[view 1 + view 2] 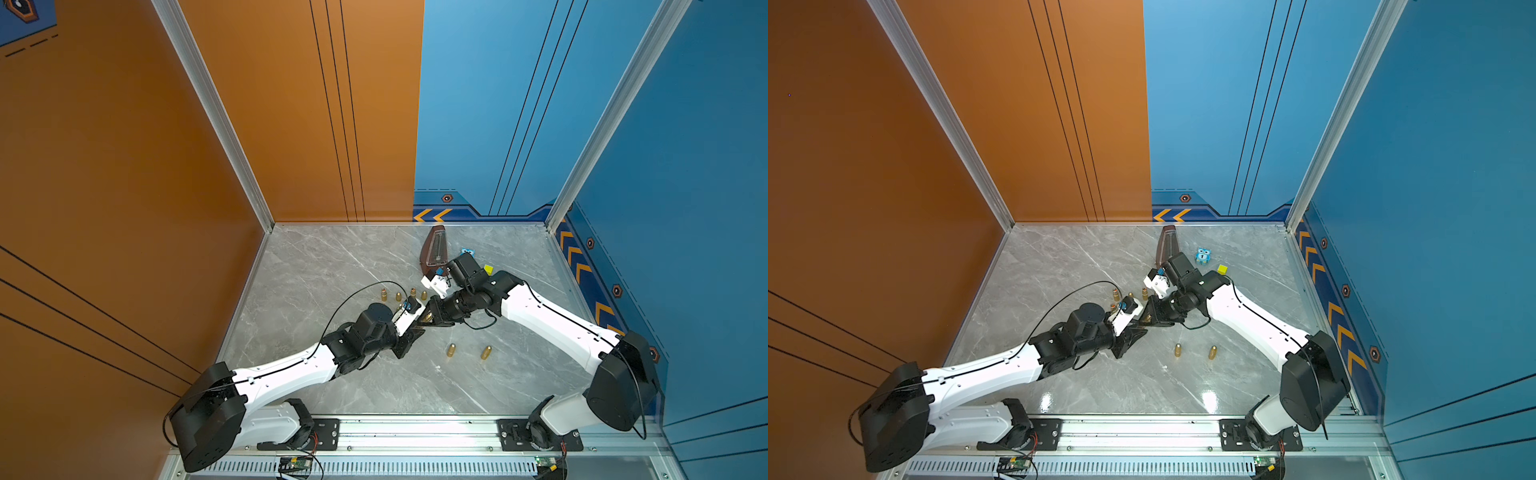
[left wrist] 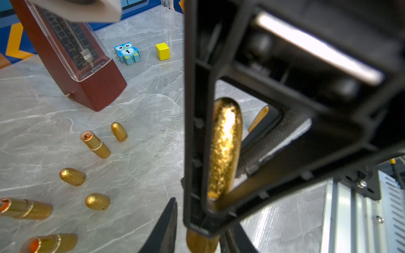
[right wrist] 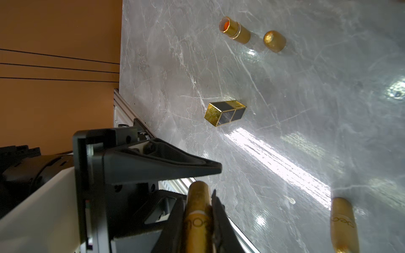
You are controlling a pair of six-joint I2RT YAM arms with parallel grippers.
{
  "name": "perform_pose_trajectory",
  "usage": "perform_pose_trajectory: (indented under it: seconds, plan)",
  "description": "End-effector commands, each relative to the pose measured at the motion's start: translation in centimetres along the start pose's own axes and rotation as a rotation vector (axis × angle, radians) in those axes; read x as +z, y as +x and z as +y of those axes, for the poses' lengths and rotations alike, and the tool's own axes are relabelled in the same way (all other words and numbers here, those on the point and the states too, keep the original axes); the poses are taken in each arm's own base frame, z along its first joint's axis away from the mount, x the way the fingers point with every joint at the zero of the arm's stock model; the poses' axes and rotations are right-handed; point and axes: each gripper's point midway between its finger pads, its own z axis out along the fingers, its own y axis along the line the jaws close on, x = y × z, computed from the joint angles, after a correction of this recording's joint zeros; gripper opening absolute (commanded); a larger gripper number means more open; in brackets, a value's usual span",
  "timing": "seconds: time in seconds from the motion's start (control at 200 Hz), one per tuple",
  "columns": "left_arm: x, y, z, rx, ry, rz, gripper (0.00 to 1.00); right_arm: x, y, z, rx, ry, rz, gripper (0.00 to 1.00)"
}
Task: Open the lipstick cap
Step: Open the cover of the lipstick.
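Observation:
A gold lipstick [image 1: 426,320] [image 1: 1147,320] hangs above the middle of the table, held between both grippers, which meet tip to tip. My right gripper [image 3: 198,203] [image 1: 433,316] is shut on its glittery, lettered cap part [image 2: 225,149]. In the right wrist view the smooth base end [image 3: 198,188] sticks out past the fingertips. My left gripper [image 2: 201,241] [image 1: 417,330] has closed in on that base end, one black finger [image 2: 166,227] on each side of it. The seam shows as a pale ring between the two grips.
Several loose gold caps [image 2: 119,131] and opened tubes [image 2: 95,144] lie left of the grippers. Two closed gold lipsticks [image 1: 451,350] [image 1: 486,352] lie nearer the front. A black-and-gold square lipstick [image 3: 225,112], a metronome [image 1: 434,249], an owl block [image 1: 467,251] and a yellow cube [image 1: 488,269] are nearby.

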Motion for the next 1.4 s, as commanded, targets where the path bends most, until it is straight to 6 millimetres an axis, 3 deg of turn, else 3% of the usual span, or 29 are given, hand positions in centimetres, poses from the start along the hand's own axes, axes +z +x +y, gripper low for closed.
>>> perform_pose_trajectory:
  seconds: [0.0, 0.3, 0.581, 0.841, 1.181, 1.396]
  plan:
    - [0.0, -0.6, 0.1, -0.008, 0.004, -0.032, 0.25, -0.5, 0.2, 1.4, 0.001, -0.044, 0.000, 0.20]
    - [-0.2, -0.1, 0.6, -0.020, -0.028, -0.028, 0.00, -1.2, -0.6, 1.9, -0.031, -0.043, -0.041, 0.29]
    - [-0.5, 0.4, 0.8, -0.031, -0.044, -0.024, 0.00, -2.5, -1.4, 1.6, -0.059, 0.007, -0.114, 0.43]
    - [-0.8, 0.1, 0.7, -0.033, -0.037, -0.036, 0.00, -1.4, -1.0, 1.4, -0.058, -0.011, -0.080, 0.30]
    - [-0.9, 0.0, 0.2, -0.030, -0.011, -0.040, 0.00, -0.9, -1.6, 0.1, -0.066, 0.043, -0.101, 0.33]
    - [-0.9, 0.3, 0.4, -0.027, -0.019, -0.033, 0.00, -0.9, -1.9, 0.1, -0.075, 0.050, -0.114, 0.24]
